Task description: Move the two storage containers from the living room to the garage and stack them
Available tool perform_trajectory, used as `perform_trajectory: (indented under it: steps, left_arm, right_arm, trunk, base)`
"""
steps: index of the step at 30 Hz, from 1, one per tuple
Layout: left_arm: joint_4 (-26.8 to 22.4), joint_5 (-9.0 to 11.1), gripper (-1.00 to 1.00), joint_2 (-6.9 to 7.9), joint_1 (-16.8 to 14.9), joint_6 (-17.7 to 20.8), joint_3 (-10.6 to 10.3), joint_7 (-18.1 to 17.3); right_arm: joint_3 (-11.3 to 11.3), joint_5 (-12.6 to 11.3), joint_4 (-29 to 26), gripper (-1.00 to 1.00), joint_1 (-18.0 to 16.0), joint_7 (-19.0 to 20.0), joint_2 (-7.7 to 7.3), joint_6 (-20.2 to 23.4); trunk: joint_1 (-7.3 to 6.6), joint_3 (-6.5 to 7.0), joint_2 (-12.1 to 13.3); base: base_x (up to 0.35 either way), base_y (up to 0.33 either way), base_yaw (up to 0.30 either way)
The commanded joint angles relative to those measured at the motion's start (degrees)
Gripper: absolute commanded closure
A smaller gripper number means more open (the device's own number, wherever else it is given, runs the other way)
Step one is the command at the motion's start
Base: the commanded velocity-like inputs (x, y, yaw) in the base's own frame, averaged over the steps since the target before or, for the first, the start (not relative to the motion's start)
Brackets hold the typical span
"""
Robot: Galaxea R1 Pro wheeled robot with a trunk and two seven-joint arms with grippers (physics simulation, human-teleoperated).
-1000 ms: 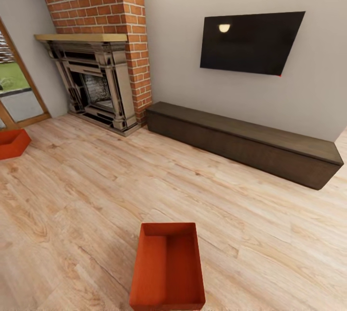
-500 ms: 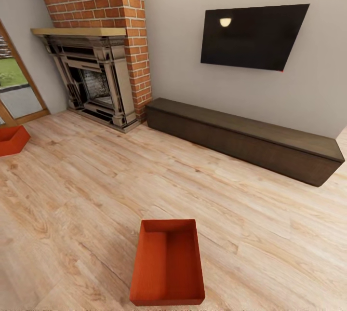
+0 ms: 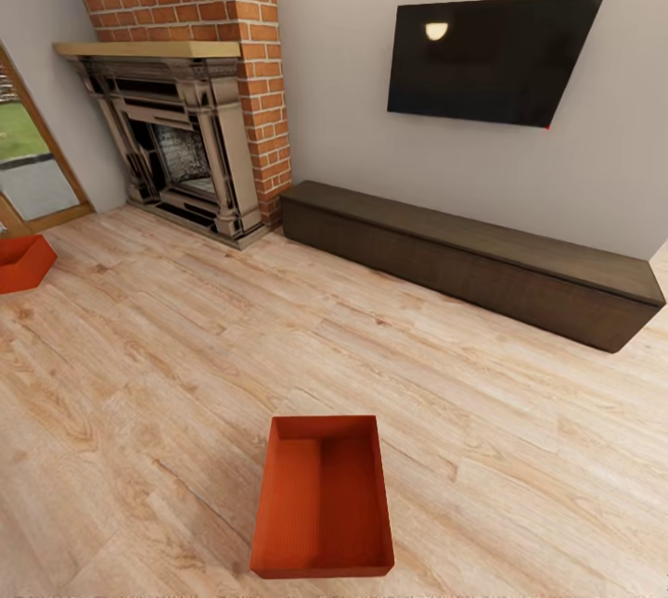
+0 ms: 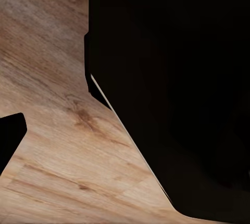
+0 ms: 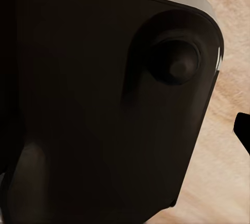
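Note:
In the head view, one orange-red storage container (image 3: 322,496) sits on the living room's light wood plank floor, close in front of me and near the picture's lower edge, open side up and empty. The second storage container (image 3: 22,261) lies at the far left edge near the glass door, partly cut off by the frame. In the left wrist view a dark finger tip (image 4: 9,139) shows over the planks beside a large black part of the robot. The right wrist view has a dark finger tip (image 5: 243,130) at its edge, next to a black housing.
A brick fireplace (image 3: 181,144) stands at the back left. A long dark low bench (image 3: 464,260) runs along the grey wall under the wall TV (image 3: 487,60). The glass door (image 3: 28,162) is at the left. Open plank floor (image 3: 232,338) lies between the two containers.
The whole head view has shifted: the near container sits slightly higher in the picture and the TV higher too, so the camera moved. Neither container has moved on the floor.

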Motion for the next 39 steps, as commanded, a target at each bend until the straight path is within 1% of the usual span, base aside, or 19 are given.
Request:
perform_trajectory:
  steps: [1, 17, 39]
  left_arm:
    - [0.0, 0.6, -1.0, 0.0, 0.0, 0.0, 0.0, 0.0]
    - [0.0, 0.6, -1.0, 0.0, 0.0, 0.0, 0.0, 0.0]
    - [0.0, 0.6, -1.0, 0.0, 0.0, 0.0, 0.0, 0.0]
  right_arm:
    - [0.4, -0.6, 0.2, -1.0, -0.1, 0.2, 0.03, -0.3]
    - [0.4, -0.6, 0.2, -1.0, -0.1, 0.2, 0.03, -0.3]
    - [0.4, -0.6, 0.2, -1.0, -0.1, 0.2, 0.03, -0.3]
  trunk:
    - [0.0, -0.13, 0.0]
    - [0.0, -1.61, 0.0]
    - [0.0, -1.73, 0.0]
  base:
    - [0.0, 0.0, 0.0]
    - [0.0, 0.0, 0.0]
    - [0.0, 0.0, 0.0]
